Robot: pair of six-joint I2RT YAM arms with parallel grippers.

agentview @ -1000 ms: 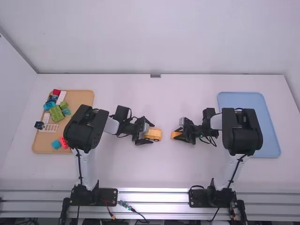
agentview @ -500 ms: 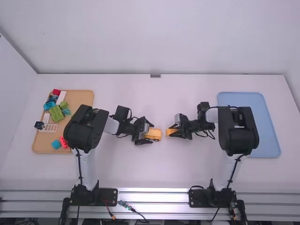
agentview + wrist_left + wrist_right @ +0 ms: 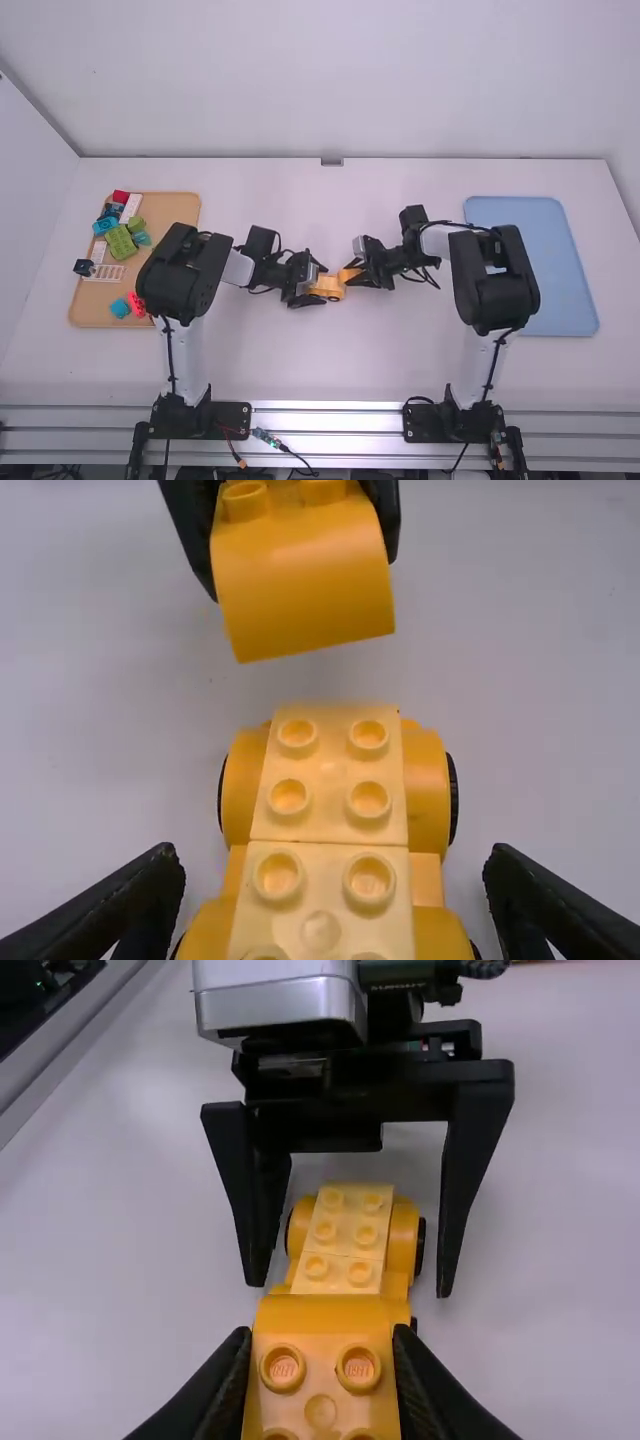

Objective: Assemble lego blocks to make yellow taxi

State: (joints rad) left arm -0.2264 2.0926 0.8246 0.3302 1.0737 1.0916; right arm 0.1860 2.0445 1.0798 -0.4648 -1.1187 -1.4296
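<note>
- High view: the left end effector (image 3: pixel 322 287) reaches toward 3 o'clock, its fingers spread around the yellow car base (image 3: pixel 334 286), near the middle of the white tabletop (image 3: pixel 400 360).
- High view: the right end effector (image 3: pixel 356 274) reaches toward 9 o'clock and grips a yellow curved block (image 3: pixel 346 274), between 1 and 2 o'clock of the car base and near it.
- High view: the tan tray (image 3: pixel 180 205) lies at 9 o'clock, well apart from the car base, and holds a red block (image 3: pixel 121 197), a green block (image 3: pixel 122 242) and other coloured pieces; a dark block (image 3: pixel 84 267) sits at its 9 o'clock edge. The blue tray (image 3: pixel 550 290) lies at 3 o'clock.
- Left wrist view: the left end effector (image 3: pixel 332 865) is open, one finger at either side of the car base, with gaps between. The base sits upright, studs (image 3: pixel 369 798) up. The curved block hangs tilted and apart from it, between the other end effector's fingers.
- Right wrist view: the right end effector (image 3: pixel 322 1360) is closed on the curved block, a finger against each side; two studs show whole on it.
</note>
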